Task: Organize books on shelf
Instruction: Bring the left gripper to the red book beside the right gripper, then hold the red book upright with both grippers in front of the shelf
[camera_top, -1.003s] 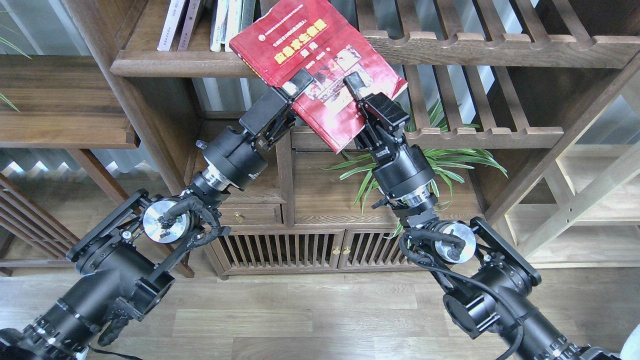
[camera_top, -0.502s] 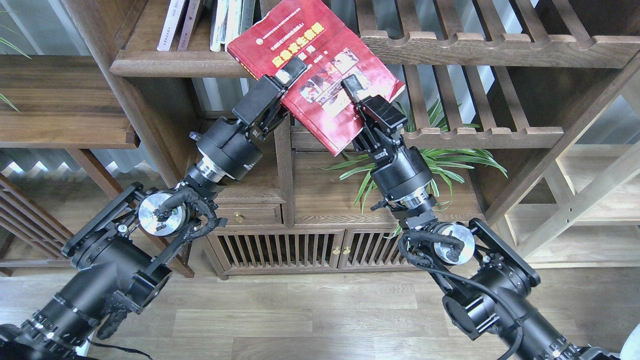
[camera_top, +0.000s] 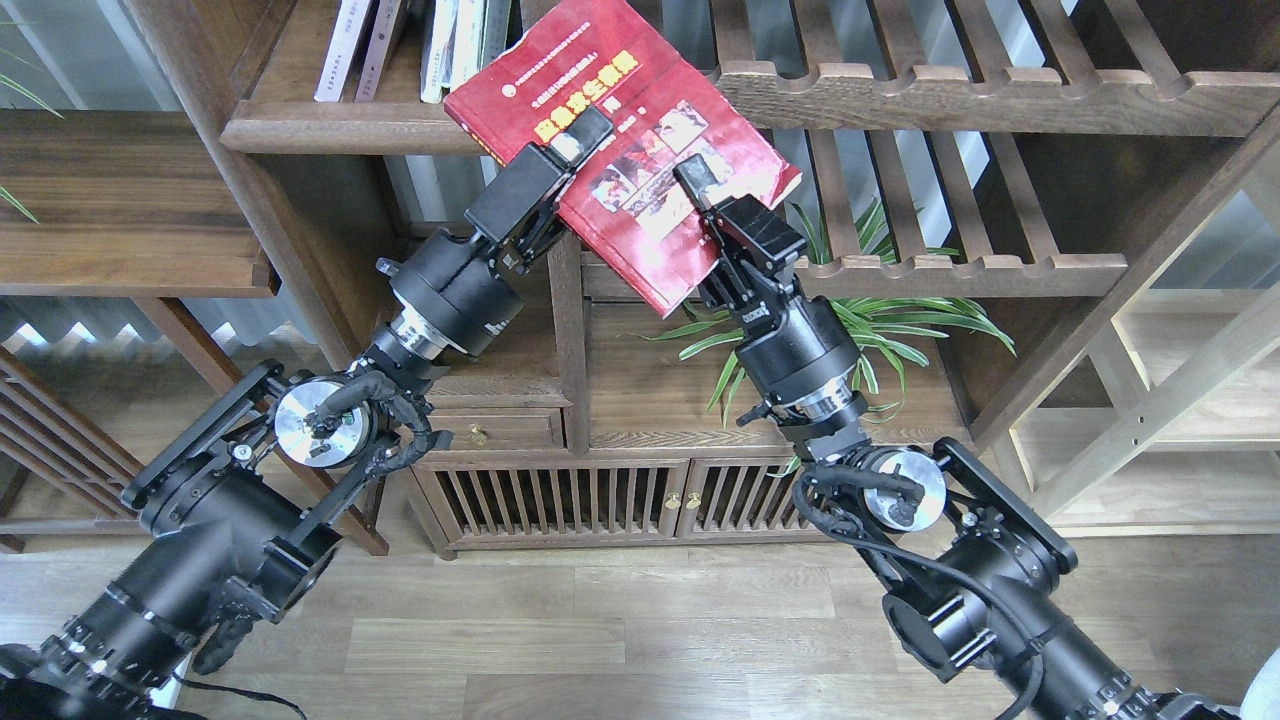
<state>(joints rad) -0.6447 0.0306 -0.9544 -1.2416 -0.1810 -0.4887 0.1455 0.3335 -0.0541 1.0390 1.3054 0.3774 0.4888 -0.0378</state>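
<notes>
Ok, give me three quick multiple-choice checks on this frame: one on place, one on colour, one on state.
1. Where is the plant?
A. On the floor
B. Behind the right arm, under a slatted shelf
C. On the top shelf

2. What colour is the held book's cover?
A. Red
B. Green
C. Blue

3. How is the book held?
A. Left hand only
B. Lying free on the shelf
C. Both hands, right hand too

Answers: B, leaves show beside that arm; A, the cover is plainly red; C, each hand clamps an edge.
</notes>
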